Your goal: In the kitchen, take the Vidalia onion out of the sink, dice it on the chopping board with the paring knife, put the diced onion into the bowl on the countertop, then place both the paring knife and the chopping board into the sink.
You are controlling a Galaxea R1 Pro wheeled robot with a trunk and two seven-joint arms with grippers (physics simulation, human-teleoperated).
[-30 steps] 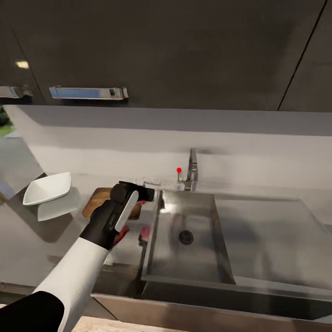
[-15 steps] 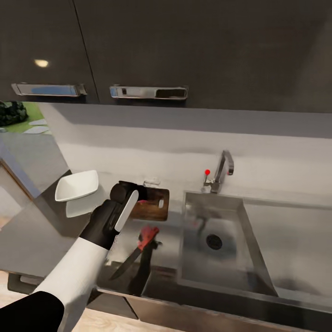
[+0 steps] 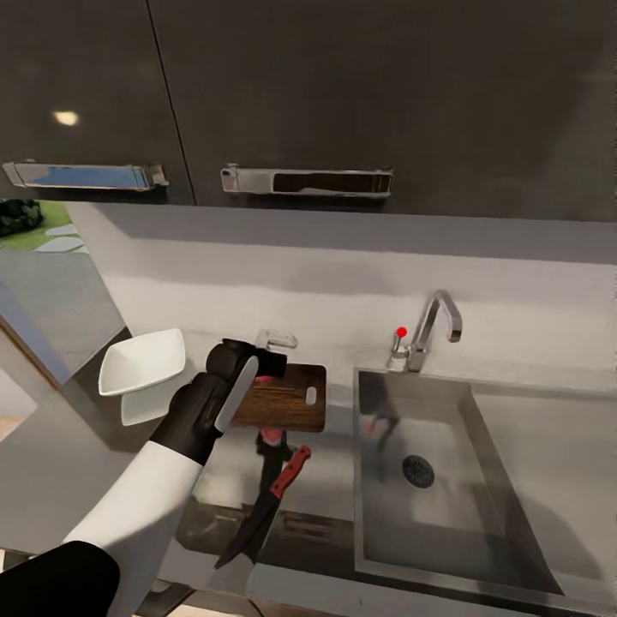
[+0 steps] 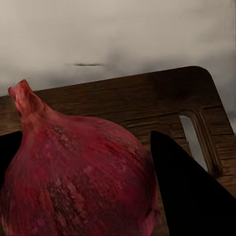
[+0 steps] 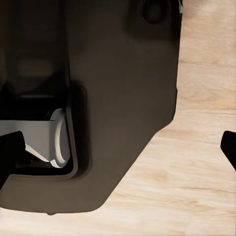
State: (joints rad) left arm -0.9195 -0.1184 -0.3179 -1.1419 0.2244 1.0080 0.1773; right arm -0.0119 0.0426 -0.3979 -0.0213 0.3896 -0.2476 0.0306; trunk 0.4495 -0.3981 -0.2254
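Left gripper clamped on a red onion over the chopping board, knife on the countertop beside the sink, right gripper's state cannot be told.

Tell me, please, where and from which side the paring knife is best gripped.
Grip the paring knife by its red handle, coming down from above. It lies flat on the countertop near the front edge, handle toward the chopping board, dark blade pointing at the robot, so the handle is probably the safer, thicker part for a claw.

Grainy dark wood chopping board, glossy white bowl, brushed metal sink, papery-skinned onion.
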